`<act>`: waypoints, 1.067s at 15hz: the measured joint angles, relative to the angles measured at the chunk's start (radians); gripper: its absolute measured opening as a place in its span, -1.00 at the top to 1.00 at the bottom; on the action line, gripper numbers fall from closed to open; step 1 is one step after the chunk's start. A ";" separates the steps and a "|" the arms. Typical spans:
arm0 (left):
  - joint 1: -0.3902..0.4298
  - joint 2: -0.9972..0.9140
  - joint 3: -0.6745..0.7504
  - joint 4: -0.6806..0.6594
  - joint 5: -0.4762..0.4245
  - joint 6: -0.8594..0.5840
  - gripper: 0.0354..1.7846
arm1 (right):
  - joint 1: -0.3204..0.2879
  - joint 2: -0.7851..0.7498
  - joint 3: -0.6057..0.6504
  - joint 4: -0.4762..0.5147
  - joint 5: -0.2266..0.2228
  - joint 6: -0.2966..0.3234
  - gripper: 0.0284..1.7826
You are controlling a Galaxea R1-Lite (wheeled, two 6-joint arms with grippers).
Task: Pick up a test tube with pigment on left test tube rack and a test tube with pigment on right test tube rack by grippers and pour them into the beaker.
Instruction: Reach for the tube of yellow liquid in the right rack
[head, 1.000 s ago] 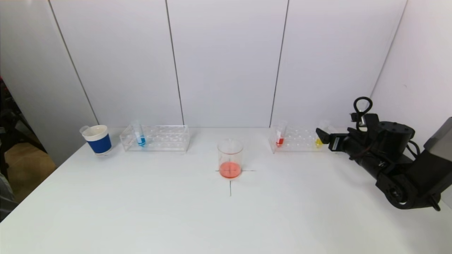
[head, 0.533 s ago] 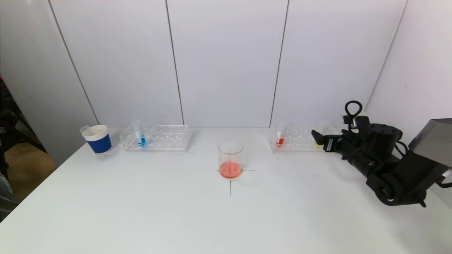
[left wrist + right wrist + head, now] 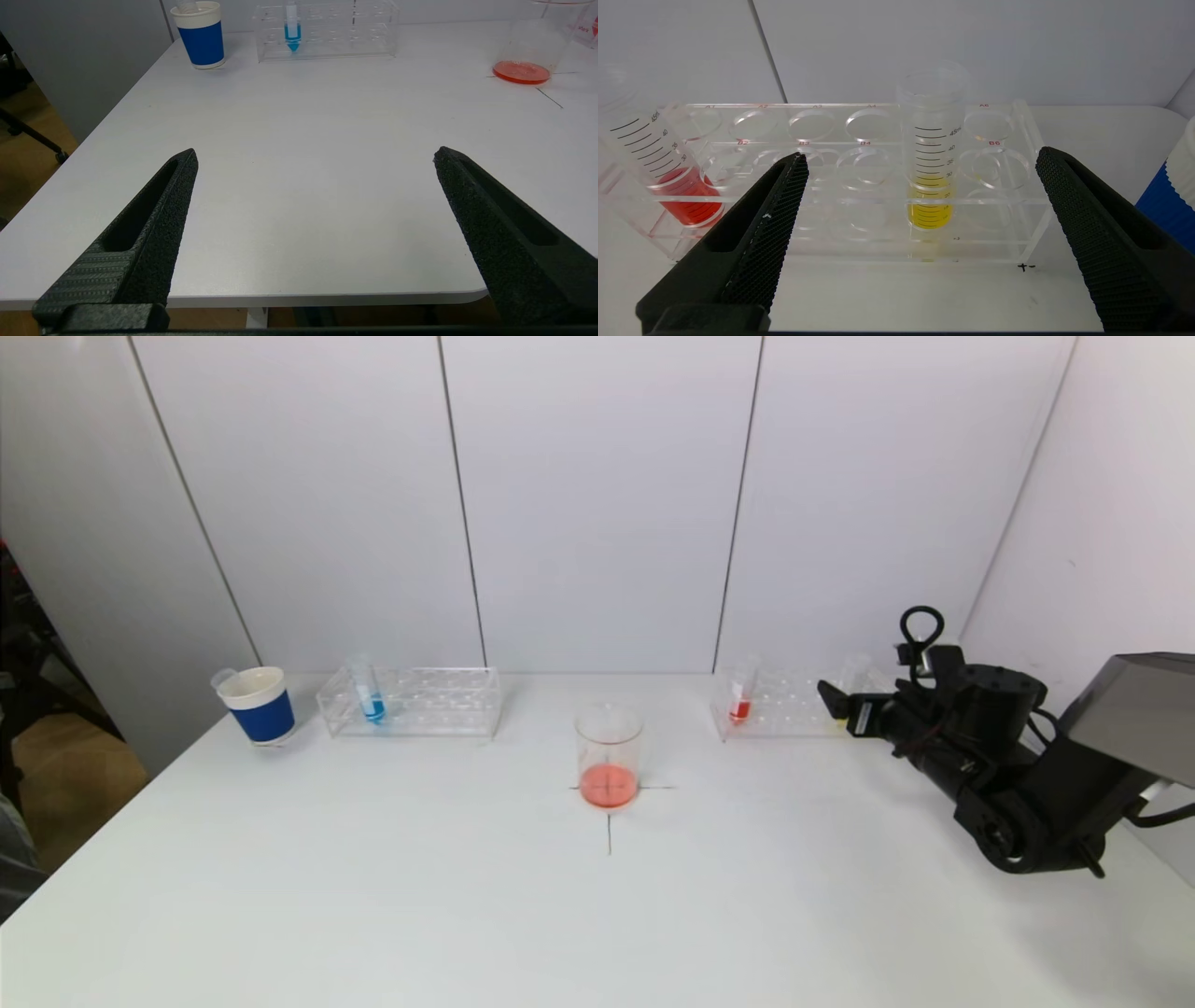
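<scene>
Over on the right side of the white table (image 3: 373, 896), the right gripper (image 3: 834, 702) is moving slowly in toward the right test tube rack (image 3: 782, 705), jaws spread wide with nothing in them. From its wrist camera the yellow pigment tube (image 3: 930, 154) sits upright in the clear rack (image 3: 859, 186), lined up between the two black fingers (image 3: 770, 219) but not touched by them. The red pigment tube (image 3: 668, 172) is at the rack's other end and leans a bit. You can spot that red one in the head view too (image 3: 740, 698). A blue-and-white cup (image 3: 1176, 196) peeks in at the edge of the right wrist shot. The beaker (image 3: 609, 756) stands mid-table on a drawn cross mark, with a layer of orange-red liquid in the bottom. The left test tube rack (image 3: 411, 702) sits at the back left holding a blue pigment tube (image 3: 370, 694), and another blue paper cup (image 3: 257, 705) stands just beside it near the table's corner. The left gripper (image 3: 313, 158) only shows in its own wrist camera, hanging over the near left edge of the table, jaws wide apart and empty, well away from its rack (image 3: 327, 30).
</scene>
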 joint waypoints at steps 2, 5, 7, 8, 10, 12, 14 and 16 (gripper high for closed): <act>0.000 0.000 0.000 0.000 0.000 0.000 -0.98 | 0.000 0.009 -0.010 0.000 -0.001 -0.001 -0.99; 0.000 0.000 0.000 0.000 0.000 0.000 -0.98 | 0.000 0.025 -0.031 0.000 -0.001 -0.001 -0.99; 0.000 0.000 0.000 0.000 0.000 0.000 -0.98 | 0.000 0.033 -0.047 0.002 -0.001 -0.003 -0.99; 0.000 0.000 0.000 0.000 0.000 0.000 -0.98 | 0.000 0.038 -0.056 0.002 -0.002 -0.003 -0.99; 0.000 0.000 0.000 0.000 0.000 0.000 -0.98 | 0.000 0.049 -0.076 0.002 -0.003 -0.005 -0.99; 0.000 0.000 0.000 0.000 0.000 0.000 -0.98 | 0.000 0.061 -0.094 0.001 -0.003 -0.007 -0.99; 0.000 0.000 0.000 0.000 0.000 0.000 -0.98 | -0.001 0.073 -0.111 0.000 -0.005 -0.010 -0.99; 0.000 0.000 0.000 0.000 0.000 0.000 -0.98 | -0.001 0.085 -0.129 0.000 -0.006 -0.013 -0.99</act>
